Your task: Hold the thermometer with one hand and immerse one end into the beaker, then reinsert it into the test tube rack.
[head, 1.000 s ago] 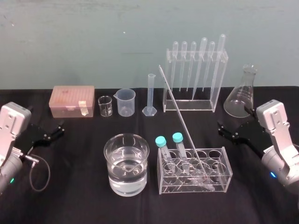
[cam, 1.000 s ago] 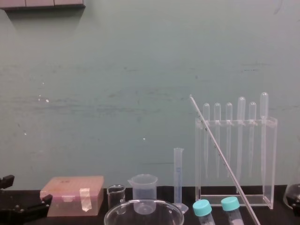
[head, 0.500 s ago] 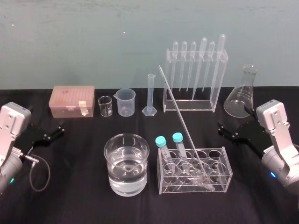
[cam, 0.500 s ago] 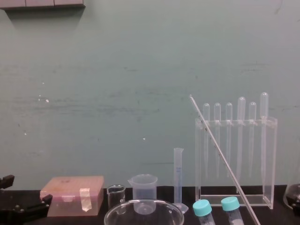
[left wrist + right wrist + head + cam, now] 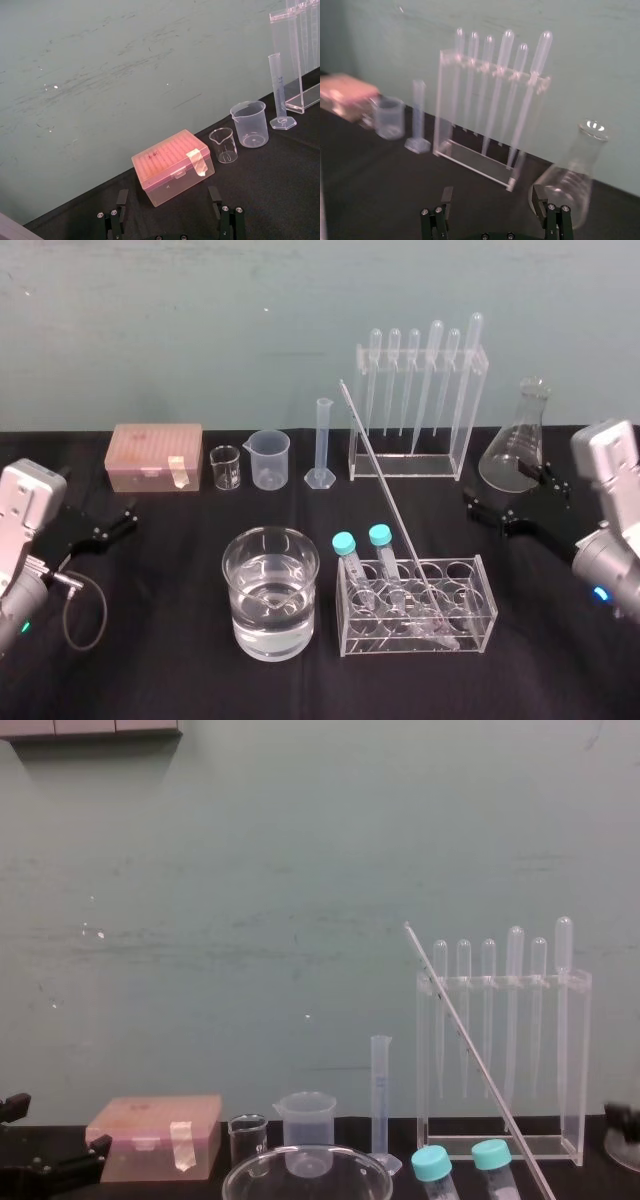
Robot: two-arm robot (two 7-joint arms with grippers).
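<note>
The thermometer (image 5: pixel 385 490) (image 5: pixel 470 1050), a long thin glass rod, leans up and left out of the low clear test tube rack (image 5: pixel 478 592), which also holds two teal-capped tubes (image 5: pixel 344 542). The wide glass beaker (image 5: pixel 270 590) (image 5: pixel 305 1168), part full of water, stands just left of the rack. My right gripper (image 5: pixel 505 498) (image 5: pixel 493 200) hovers open at the right, beside the conical flask, with nothing between its fingers. My left gripper (image 5: pixel 126 518) (image 5: pixel 168 210) rests open at the far left, facing the pink box.
Along the back stand a pink tip box (image 5: pixel 157 456), a tiny glass beaker (image 5: pixel 225 468), a small plastic beaker (image 5: pixel 270 458), a graduated cylinder (image 5: pixel 321 445), a tall acrylic stand of pipettes (image 5: pixel 415 405) and a conical flask (image 5: pixel 518 445). Black cloth covers the table.
My right arm has risen and shifted right, its gripper now nearer the flask and still open. The left arm and the glassware have not moved.
</note>
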